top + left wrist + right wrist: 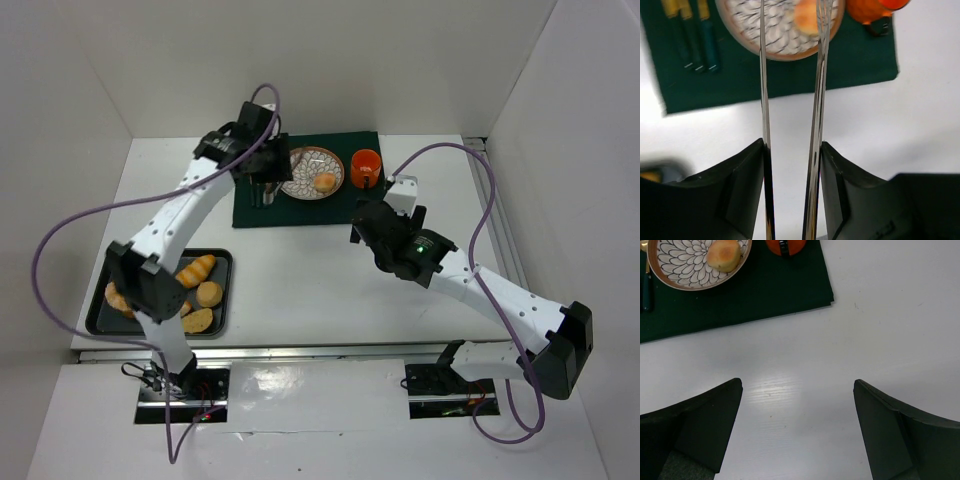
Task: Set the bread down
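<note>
Bread (724, 255) is seen on the plate (303, 165) near the far edge of the counter (330, 270). Tongs (763, 75) are clenched by the left end effector (792, 150), blades parted and clear of the bread; the right end effector (797, 390) is released. Tongs are best lifted straight up, so nothing gets dragged.
</note>
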Tool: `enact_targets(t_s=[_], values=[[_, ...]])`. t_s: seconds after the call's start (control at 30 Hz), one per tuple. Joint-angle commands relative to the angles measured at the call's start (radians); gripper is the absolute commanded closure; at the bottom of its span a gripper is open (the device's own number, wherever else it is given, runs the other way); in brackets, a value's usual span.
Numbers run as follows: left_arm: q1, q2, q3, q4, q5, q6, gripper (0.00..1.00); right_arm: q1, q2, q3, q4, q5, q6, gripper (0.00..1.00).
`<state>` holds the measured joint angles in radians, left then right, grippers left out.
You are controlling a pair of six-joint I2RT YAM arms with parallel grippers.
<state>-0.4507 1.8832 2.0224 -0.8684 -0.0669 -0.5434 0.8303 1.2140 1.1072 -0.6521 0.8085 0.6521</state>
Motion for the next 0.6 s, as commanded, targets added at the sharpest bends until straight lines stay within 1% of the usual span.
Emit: enact_targets(t_s=[0.0, 0.03, 0.07, 0.13, 0.17, 0.2, 0.23, 0.3, 0.4, 0.43, 0.57], values=[[0.001, -0.205, -0.15, -0.121, -0.167, 0.016, 0.43, -0.007, -0.001, 0.01, 0.012, -0.002, -0.015, 0.01], [0.015, -0.293, -0.203, -0.145, -0.192, -0.001, 0.43, -0.016, -0.001, 0.01, 0.025, -0.002, -0.016, 0.01], [0.026, -0.338, -0.317, -0.164, -0.206, -0.013, 0.43, -0.016, -0.001, 0.01, 0.038, -0.011, -0.016, 0.01], [0.073, -0.424, -0.43, -0.214, -0.206, -0.058, 0.43, -0.016, -0.001, 0.0, 0.048, -0.032, -0.026, 0.01], [0.089, -0.465, -0.53, -0.228, -0.189, -0.072, 0.43, -0.016, -0.001, 0.0, 0.058, -0.048, -0.026, 0.01], [0.101, -0.534, -0.574, -0.244, -0.179, -0.084, 0.43, -0.016, -0.001, -0.01, 0.068, -0.048, -0.026, 0.01], [0.11, -0.565, -0.611, -0.273, -0.178, -0.123, 0.43, -0.016, -0.001, -0.01, 0.068, -0.061, -0.026, 0.01], [0.122, -0.614, -0.7, -0.287, -0.166, -0.154, 0.43, -0.016, 0.009, -0.01, 0.077, -0.077, -0.026, 0.01], [0.161, -0.685, -0.781, -0.314, -0.188, -0.213, 0.43, -0.016, 0.018, -0.02, 0.086, -0.086, -0.035, 0.01], [0.161, -0.685, -0.798, -0.314, -0.188, -0.213, 0.43, -0.016, 0.018, -0.02, 0.086, -0.086, -0.035, 0.01], [0.175, -0.731, -0.853, -0.334, -0.117, -0.237, 0.43, -0.016, -0.001, -0.02, 0.107, -0.077, -0.068, 0.01]])
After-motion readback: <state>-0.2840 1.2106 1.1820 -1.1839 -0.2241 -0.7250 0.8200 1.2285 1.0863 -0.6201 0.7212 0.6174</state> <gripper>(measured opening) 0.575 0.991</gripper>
